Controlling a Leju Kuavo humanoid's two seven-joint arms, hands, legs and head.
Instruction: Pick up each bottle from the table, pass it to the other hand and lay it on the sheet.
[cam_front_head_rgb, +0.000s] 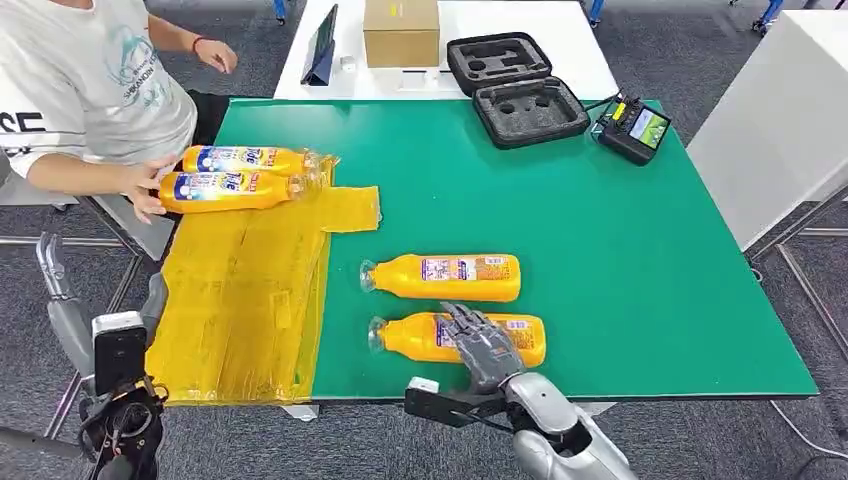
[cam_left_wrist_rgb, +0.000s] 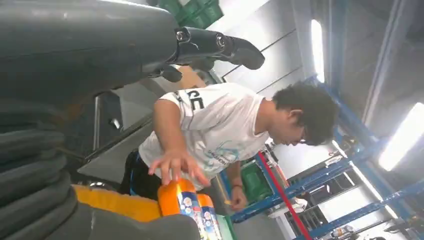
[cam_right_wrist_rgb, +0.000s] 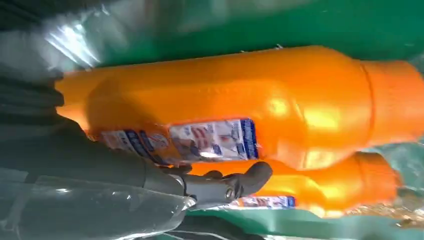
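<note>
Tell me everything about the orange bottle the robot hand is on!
The nearest orange bottle looks like shiny plastic, with a blue-and-white label on its side and a clear wrapped cap end. It lies on its side on the green table, cap end pointing toward the yellow sheet. The right hand rests on top of it, fingers spread over the label. A second bottle lies just beyond it, not touching in the head view.
</note>
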